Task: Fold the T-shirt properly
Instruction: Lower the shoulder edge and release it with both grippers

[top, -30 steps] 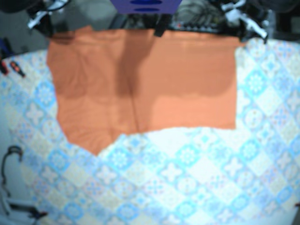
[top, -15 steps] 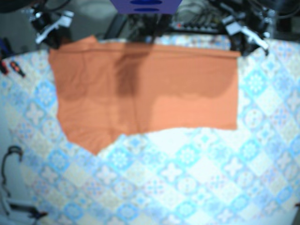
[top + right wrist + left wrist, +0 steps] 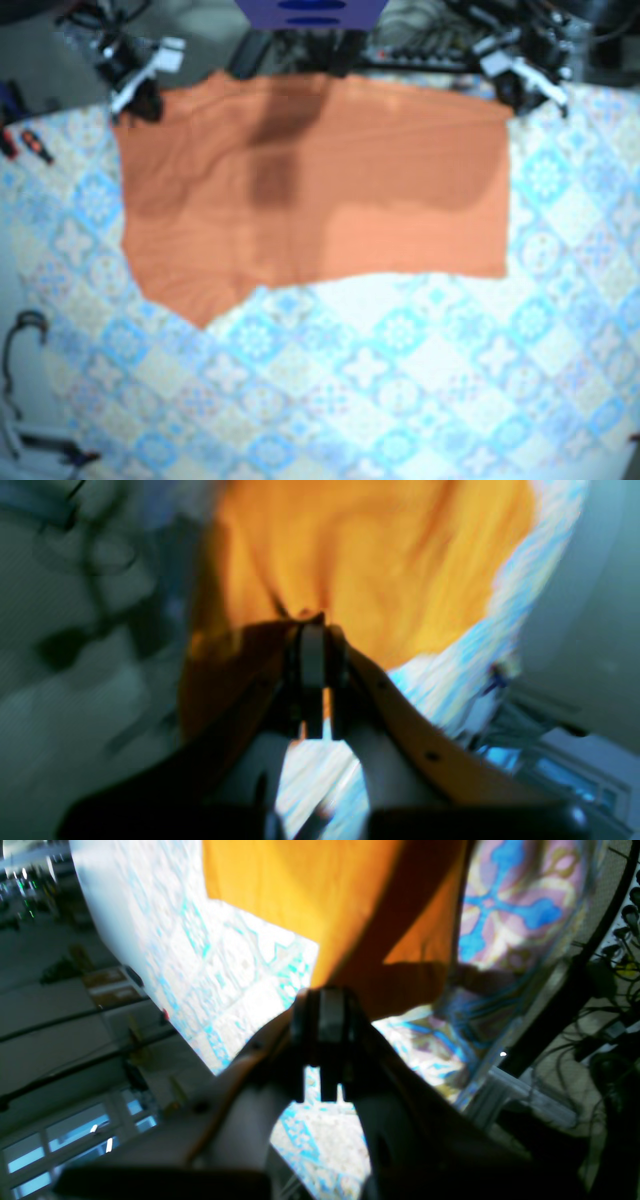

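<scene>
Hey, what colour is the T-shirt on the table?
Plain orange T-shirt, no print visible; clearest in the base view.

The T-shirt (image 3: 320, 180) was plain orange, darker in a patch at its upper middle. The tablecloth (image 3: 400, 380) was white, patterned with light blue, pale yellow and pinkish diamond tiles. A deep blue block (image 3: 310, 12) showed at top centre, and red-and-black tool handles (image 3: 30, 146) at the left edge.
</scene>
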`<state>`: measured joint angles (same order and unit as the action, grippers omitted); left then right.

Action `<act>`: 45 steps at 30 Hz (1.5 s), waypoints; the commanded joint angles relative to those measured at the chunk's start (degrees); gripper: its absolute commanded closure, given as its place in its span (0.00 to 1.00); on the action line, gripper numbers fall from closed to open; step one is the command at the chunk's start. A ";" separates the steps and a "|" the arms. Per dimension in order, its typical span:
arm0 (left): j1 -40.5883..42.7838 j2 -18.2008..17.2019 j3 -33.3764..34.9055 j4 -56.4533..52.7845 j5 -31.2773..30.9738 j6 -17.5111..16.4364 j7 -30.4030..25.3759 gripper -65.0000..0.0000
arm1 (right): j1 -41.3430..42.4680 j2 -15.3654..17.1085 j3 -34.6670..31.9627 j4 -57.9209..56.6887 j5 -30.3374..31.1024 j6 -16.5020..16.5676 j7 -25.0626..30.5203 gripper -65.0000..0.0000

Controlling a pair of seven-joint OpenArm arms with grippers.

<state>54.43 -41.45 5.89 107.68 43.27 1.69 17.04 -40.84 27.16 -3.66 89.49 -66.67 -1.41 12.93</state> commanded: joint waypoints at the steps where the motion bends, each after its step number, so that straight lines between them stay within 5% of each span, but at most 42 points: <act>1: 0.47 -0.61 -0.40 0.67 0.38 1.16 0.15 1.00 | -0.61 1.11 0.19 0.40 0.43 -0.39 -0.31 1.00; 24: -5.60 -0.26 -0.31 0.41 0.38 -4.02 1.73 1.00 | 5.63 1.28 -2.01 -0.22 0.43 0.93 -0.31 1.00; 45: -13.16 -0.26 3.65 -8.47 0.29 -4.38 1.73 1.00 | 12.93 1.28 -5.97 -5.32 0.43 1.72 -0.23 1.00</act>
<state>41.41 -40.97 9.76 98.45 43.24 -3.60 19.09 -27.81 27.49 -9.93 83.59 -66.81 1.32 12.82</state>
